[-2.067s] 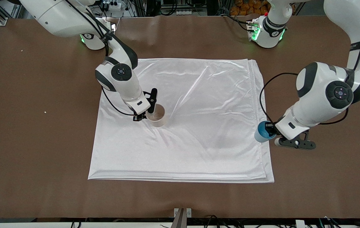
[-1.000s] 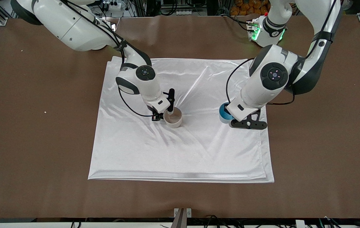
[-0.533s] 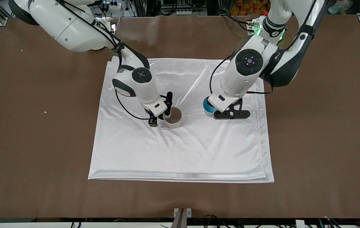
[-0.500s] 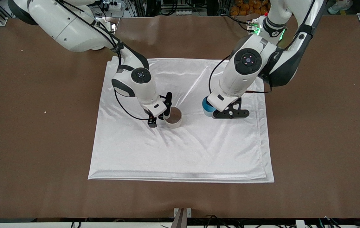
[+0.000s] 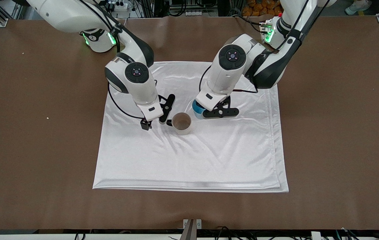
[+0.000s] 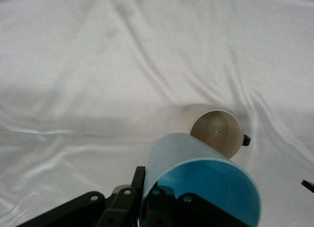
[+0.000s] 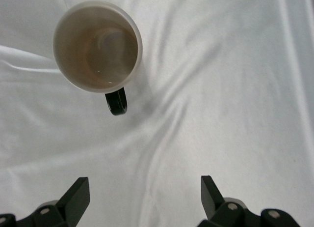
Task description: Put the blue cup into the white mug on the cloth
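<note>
Bench point(image 5: 343, 133): brown, white cloth point(image 5: 209, 160) spread on it
White mug point(image 5: 181, 123): upright on cloth
Left gripper point(image 5: 199, 109): fingers clamped on blue cup point(image 6: 196, 175), above cloth beside mug
Right gripper point(image 7: 142, 197): fingers apart, empty, above cloth near mug handle

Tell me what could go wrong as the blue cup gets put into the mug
The left gripper holds the blue cup tilted, beside the white mug rather than over its mouth; released here, it would likely hit the rim or roll onto the cloth.
The mug is barely wider than the cup, so a tilted entry may jam.
The right gripper, jaws open, holds nothing, so a bump could slide the mug.
</note>
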Controlling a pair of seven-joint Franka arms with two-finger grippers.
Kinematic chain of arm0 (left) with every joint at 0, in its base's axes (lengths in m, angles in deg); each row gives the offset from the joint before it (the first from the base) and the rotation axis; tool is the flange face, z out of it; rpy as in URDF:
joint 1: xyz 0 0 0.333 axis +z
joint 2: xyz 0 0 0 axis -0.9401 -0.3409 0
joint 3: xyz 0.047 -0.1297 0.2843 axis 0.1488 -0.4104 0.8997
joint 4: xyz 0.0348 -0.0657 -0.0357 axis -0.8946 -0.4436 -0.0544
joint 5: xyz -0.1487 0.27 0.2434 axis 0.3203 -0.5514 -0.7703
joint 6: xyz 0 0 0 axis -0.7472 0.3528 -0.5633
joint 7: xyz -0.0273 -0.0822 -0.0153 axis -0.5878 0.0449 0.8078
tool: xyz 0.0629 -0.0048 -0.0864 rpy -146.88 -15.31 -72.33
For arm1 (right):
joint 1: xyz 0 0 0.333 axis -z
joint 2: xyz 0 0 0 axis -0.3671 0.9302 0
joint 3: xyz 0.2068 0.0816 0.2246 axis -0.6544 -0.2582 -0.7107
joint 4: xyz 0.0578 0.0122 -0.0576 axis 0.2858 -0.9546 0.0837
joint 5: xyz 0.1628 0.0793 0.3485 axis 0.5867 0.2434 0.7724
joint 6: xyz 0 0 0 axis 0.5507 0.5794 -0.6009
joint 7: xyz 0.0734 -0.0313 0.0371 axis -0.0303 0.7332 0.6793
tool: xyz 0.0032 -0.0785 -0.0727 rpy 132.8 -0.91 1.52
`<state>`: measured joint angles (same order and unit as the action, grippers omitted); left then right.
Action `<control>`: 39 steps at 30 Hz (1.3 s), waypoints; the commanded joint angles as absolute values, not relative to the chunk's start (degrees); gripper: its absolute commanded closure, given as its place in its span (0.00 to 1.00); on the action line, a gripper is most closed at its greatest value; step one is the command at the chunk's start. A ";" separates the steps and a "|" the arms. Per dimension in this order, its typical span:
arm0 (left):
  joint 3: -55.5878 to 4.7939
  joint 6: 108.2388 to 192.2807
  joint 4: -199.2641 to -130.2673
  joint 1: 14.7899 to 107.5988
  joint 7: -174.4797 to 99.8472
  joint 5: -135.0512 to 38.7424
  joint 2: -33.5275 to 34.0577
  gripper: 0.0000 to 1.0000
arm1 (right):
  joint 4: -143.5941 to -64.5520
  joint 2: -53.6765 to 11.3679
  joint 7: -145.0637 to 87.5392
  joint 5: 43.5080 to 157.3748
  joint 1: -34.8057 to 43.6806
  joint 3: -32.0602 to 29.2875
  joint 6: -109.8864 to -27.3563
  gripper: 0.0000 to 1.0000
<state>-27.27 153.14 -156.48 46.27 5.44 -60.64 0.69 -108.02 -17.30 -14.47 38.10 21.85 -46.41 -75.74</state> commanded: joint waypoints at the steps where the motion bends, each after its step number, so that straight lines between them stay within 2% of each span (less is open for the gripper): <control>1: -26.67 155.87 -154.26 44.06 9.14 -62.68 -1.97 1.00 | -108.94 -25.45 -15.16 42.41 22.15 -43.84 -72.62 0.00; 6: -26.58 158.25 -152.78 42.56 13.53 -65.84 -4.87 1.00 | -108.32 -30.02 -16.91 47.14 22.15 -41.73 -67.97 0.00; 9: -26.50 158.25 -150.40 41.07 15.73 -67.60 -7.50 1.00 | -108.23 -33.97 -17.09 51.02 21.89 -37.79 -67.08 0.00; 14: -26.50 158.34 -147.85 39.22 18.19 -69.89 -10.76 1.00 | -108.15 -37.32 -17.09 51.38 22.24 -35.84 -63.58 0.00; 21: -25.01 159.92 -147.76 37.38 19.16 -70.59 -12.43 1.00 | -107.80 -42.59 -17.88 51.55 22.06 -31.98 -59.00 0.00; 28: -23.24 162.47 -147.67 35.97 19.16 -70.59 -13.93 1.00 | -100.86 -42.34 -17.89 51.64 22.77 -30.39 -51.19 0.00; 33: -23.24 163.00 -147.32 35.70 19.25 -70.51 -14.54 0.99 | -99.97 -41.98 -17.89 51.64 23.03 -30.39 -50.74 0.00; 35: -23.24 163.00 -147.23 35.70 19.16 -70.51 -14.63 0.81 | -99.45 -41.89 -17.89 51.55 23.29 -30.39 -50.74 0.00; 38: -23.16 163.00 -147.23 35.79 18.90 -70.50 -14.63 0.38 | -99.01 -41.37 -17.89 51.64 23.38 -30.39 -50.65 0.00; 39: -23.16 163.00 -147.23 35.79 18.90 -70.51 -14.63 0.19 | -99.01 -41.37 -17.89 51.56 23.47 -30.30 -50.65 0.00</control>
